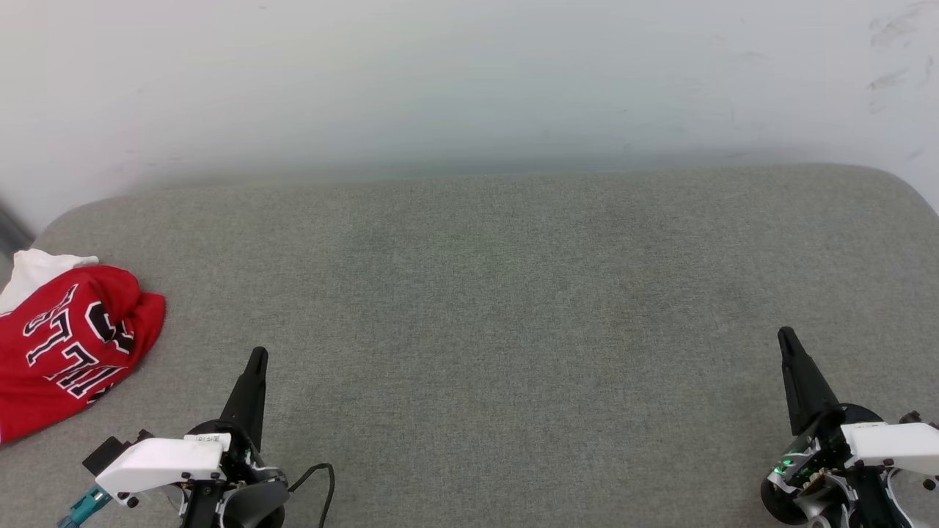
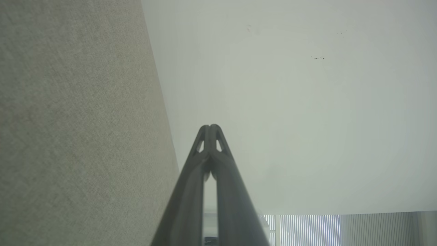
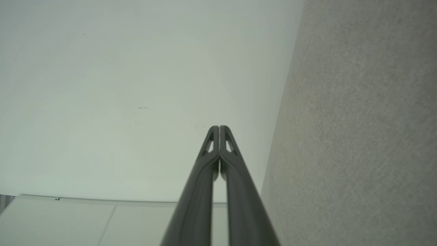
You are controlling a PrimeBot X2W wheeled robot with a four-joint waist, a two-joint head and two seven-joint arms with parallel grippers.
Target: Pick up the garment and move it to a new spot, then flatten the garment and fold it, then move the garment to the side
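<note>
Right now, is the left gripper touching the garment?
Apart. The head view shows a strip of bare grey surface between the left gripper and the garment.

Wide grey woven fabric surface (image 1: 513,308) fills the lower head view, far corners rounded. Pale off-white wall (image 1: 440,81) rises right behind its far edge. Dark scuff marks (image 1: 891,51) on wall, upper right. Light soft, even. Left wrist view: small dark specks (image 2: 318,58) on wall, vertical slatted blinds (image 2: 307,229) along bottom edge. Right wrist view: pale flat panels (image 3: 68,222) with thin seam beyond wall; ceiling or floor, cannot tell.
</note>
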